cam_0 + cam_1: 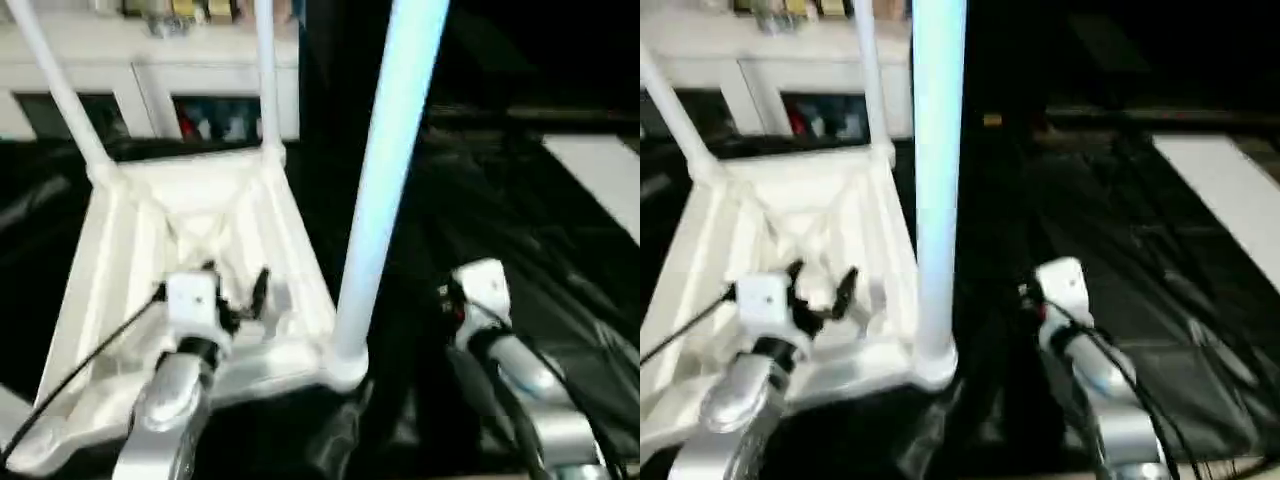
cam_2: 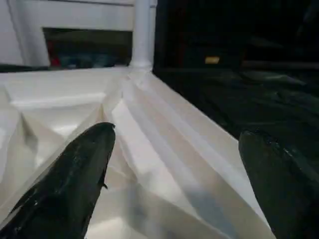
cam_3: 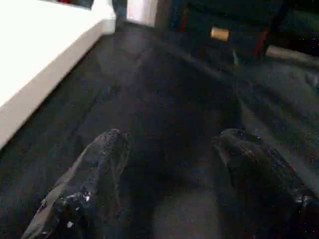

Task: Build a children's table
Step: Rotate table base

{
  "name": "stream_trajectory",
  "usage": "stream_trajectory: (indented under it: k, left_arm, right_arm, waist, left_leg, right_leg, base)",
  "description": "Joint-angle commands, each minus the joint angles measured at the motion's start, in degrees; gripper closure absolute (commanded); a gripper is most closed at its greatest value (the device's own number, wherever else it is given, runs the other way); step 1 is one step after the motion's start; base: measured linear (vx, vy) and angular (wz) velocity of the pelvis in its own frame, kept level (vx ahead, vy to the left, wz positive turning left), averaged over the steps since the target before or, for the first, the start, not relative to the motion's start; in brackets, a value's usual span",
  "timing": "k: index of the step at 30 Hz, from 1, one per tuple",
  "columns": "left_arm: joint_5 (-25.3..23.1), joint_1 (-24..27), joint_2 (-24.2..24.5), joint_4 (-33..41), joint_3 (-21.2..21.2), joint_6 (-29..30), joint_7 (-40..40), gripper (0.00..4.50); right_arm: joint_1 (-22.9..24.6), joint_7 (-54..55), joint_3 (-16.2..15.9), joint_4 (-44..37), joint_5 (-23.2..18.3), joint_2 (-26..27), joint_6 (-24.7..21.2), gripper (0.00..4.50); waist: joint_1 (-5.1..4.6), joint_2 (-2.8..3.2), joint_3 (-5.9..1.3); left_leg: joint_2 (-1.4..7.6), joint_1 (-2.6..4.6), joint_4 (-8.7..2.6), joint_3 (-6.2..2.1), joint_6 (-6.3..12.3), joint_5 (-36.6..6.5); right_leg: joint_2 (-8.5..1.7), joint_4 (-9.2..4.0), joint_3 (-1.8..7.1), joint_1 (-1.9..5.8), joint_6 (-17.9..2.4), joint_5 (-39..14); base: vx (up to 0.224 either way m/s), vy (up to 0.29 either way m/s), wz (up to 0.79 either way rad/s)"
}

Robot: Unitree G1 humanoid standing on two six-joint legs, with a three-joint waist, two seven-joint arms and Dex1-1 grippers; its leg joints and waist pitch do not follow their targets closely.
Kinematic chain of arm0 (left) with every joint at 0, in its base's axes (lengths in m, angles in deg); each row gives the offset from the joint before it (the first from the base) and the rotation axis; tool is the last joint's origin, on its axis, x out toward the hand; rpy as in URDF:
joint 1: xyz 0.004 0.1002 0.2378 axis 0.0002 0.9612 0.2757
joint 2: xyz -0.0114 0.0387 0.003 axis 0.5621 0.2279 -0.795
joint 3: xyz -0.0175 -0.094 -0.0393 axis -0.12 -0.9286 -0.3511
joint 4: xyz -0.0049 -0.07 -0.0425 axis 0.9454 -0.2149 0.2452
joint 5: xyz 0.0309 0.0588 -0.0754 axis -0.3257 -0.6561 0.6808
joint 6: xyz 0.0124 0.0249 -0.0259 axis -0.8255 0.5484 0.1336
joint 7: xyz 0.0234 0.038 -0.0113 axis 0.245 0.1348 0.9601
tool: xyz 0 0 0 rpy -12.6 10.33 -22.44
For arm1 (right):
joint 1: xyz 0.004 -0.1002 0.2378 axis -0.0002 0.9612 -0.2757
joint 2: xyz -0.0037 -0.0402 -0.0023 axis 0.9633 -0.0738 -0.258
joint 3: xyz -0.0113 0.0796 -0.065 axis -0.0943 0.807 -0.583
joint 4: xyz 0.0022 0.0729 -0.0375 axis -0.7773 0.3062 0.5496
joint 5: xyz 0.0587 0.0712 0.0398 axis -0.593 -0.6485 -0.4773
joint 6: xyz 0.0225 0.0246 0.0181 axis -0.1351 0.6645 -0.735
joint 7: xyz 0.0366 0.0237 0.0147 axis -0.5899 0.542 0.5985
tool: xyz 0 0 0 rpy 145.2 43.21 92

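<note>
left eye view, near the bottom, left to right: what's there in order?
left gripper over the upturned tabletop → near-corner leg standing in its socket → right gripper over the black sheet.

Both silver forearms are reaching forward from the near edge, the left arm (image 1: 170,400) on the left and the right arm (image 1: 530,390) on the right, well apart. The left gripper (image 1: 235,290) is spreading its black fingers (image 2: 75,179) wide, holding nothing. The right gripper (image 3: 174,164) is also standing parted and empty.
</note>
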Motion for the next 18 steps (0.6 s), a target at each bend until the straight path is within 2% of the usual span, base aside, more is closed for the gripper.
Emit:
stream_trajectory:
  k: [1,2,3,4,5,6,7,8,9,10,12,13,14,16,18]
  left_arm:
    - [1.8,0.6,1.8,0.7,0.4,0.5,-4.0,0.07]
    - [3.5,1.1,4.1,1.2,1.5,0.0,-9.5,0.07]
    - [4.3,1.3,5.1,1.5,1.7,-0.2,-11.6,0.07]
    - [6.0,1.5,7.0,2.0,2.1,-0.7,-15.5,0.07]
    - [7.2,1.4,8.2,2.4,2.2,-0.1,-17.7,0.07]
    - [8.8,1.1,10.3,2.9,2.4,1.1,-20.8,0.07]
    - [9.5,0.8,12.0,3.1,2.4,1.8,-22.9,0.07]
    - [10.2,0.3,13.8,3.1,2.4,2.7,-25.2,0.07]
    - [11.3,-0.4,16.2,3.2,2.2,3.9,-28.3,0.07]
    - [12.2,-0.9,17.9,3.4,2.1,5.1,-30.5,0.07]
    - [13.6,-2.2,20.7,3.7,2.2,7.5,-34.0,0.07]
    - [13.9,-2.6,21.9,3.8,2.5,8.1,-35.4,0.07]
    - [14.3,-3.3,24.0,3.7,3.1,8.8,-38.0,0.07]
    - [15.1,-5.7,29.2,3.7,5.1,11.5,-44.3,0.07]
    - [16.2,-6.3,30.4,3.9,5.5,13.0,-46.4,0.24]
  right_arm:
    - [0.1,0.2,-0.3,-0.3,0.6,0.6,0.2,1.18]
    - [0.1,-0.4,-0.2,-0.5,0.2,-0.1,0.6,1.18]
    - [0.1,-1.1,-0.1,-0.7,-0.4,-0.3,0.6,1.18]
    - [0.2,-2.5,0.3,-1.1,-1.9,-1.0,0.6,1.18]
    - [0.2,-3.3,0.6,-1.4,-2.6,-1.4,0.9,1.18]
    - [0.0,-4.7,0.8,-1.7,-3.2,-2.4,1.5,1.18]
    - [-0.1,-6.8,0.7,-1.8,-3.8,-3.5,1.8,1.18]
    - [-0.3,-9.6,0.2,-2.0,-4.3,-5.2,1.7,1.18]
    - [-0.5,-13.1,-0.2,-2.2,-5.1,-7.3,1.3,1.18]
    - [-0.6,-15.8,-0.5,-2.3,-5.9,-8.9,1.1,1.18]
    - [-1.2,-19.9,-0.6,-2.3,-7.0,-11.3,0.8,1.18]
    - [-1.4,-21.2,-0.7,-2.3,-7.2,-12.1,0.7,1.18]
    - [-1.8,-23.3,-0.9,-2.3,-7.7,-13.6,0.8,1.18]
    - [-3.2,-29.9,-2.0,-2.4,-9.0,-18.0,1.3,1.18]
    - [-3.6,-31.5,-2.4,-2.6,-9.4,-19.1,1.3,1.18]
  waist:
    - [1.02,0.54,-2.15]
    - [0.03,1.14,-2.14]
    - [-0.49,1.75,-3.64]
    - [-0.86,1.48,-3.55]
    - [-0.68,1.76,-3.23]
    - [-0.27,1.11,-2.65]
    - [0.19,0.62,-2.51]
    - [0.48,0.61,-2.3]
    - [0.53,0.69,-1.77]
    - [0.53,0.75,-1.38]
    - [0.42,0.96,-1.03]
    - [0.29,1.01,-0.95]
    - [0.42,1.66,-1.18]
    - [0.49,1.48,-1.29]
    - [0.71,1.37,-1.15]
  left_leg:
    - [4.56,-1.12,-2.35,-0.85,1.85,15.0]
    - [8.02,-2.03,-3.81,-2.29,6.55,13.4]
    - [12.34,1.28,-2.98,-5.02,11.92,16.0]
    - [12.81,1.8,-2.81,-5.56,15.32,18.7]
    - [11.83,0.88,-2.93,-4.69,14.92,16.8]
    - [9.46,-0.91,-3.63,-2.5,11.54,8.2]
    - [8.36,-1.57,-3.8,-0.97,7.84,1.4]
    - [8.33,-1.24,-3.95,-0.49,6.51,-1.3]
    - [8.49,-0.88,-4.29,0.05,4.8,-6.0]
    - [8.57,-0.43,-4.61,0.62,3.34,-10.5]
    - [8.79,-0.03,-5.08,1.07,1.25,-15.4]
    - [8.97,-0.3,-5.42,1.12,0.32,-16.6]
    - [9.07,-0.36,-5.61,1.11,-0.38,-16.9]
    - [9.08,0.14,-5.73,1.27,-0.84,-18.3]
    - [8.96,-0.02,-5.56,1.67,-0.38,-16.8]
  right_leg:
    - [-8.92,-6.07,3.26,2.37,2.1,19.8]
    - [-7.43,-3.58,2.27,2.07,2.8,21.7]
    - [-8.77,-1.4,2.49,-0.39,1.3,20.3]
    - [-10.17,-1.41,3.49,-1.58,-0.9,17.4]
    - [-10.58,-2.05,3.71,-1.31,-2.0,16.7]
    - [-10.92,-3.54,3.63,0.11,-4.8,15.8]
    - [-11.26,-4.42,3.39,1.31,-6.5,14.2]
    - [-11.11,-4.91,3.27,1.1,-7.2,12.3]
    - [-10.62,-5.41,3.27,0.81,-8.2,7.3]
    - [-10.13,-5.83,3.16,0.54,-9.0,-0.5]
    - [-10.15,-6.31,3.24,0.14,-9.6,-10.4]
    - [-10.16,-6.41,3.25,0.01,-9.3,-13.0]
    - [-10.18,-6.22,3.26,-0.12,-9.1,-13.0]
    - [-9.95,-6.27,3.32,-0.52,-8.9,-12.3]
    - [-10.42,-6.44,3.62,-0.55,-9.2,-12.2]
  base:
    - [0.114,0.0,-0.14]
    - [0.081,0.029,-0.1]
    - [0.076,0.018,-0.05]
    - [0.0,0.0,0.0]
    - [0.0,0.0,0.0]
    - [0.0,0.0,0.0]
    - [0.0,0.0,0.0]
    - [0.0,0.0,0.0]
    - [0.0,0.0,0.0]
    - [-0.051,0.028,0.01]
    - [-0.053,0.03,-0.01]
    - [0.0,0.0,0.0]
    - [0.0,0.0,0.0]
    - [0.0,0.0,0.0]
    - [0.0,0.0,0.0]
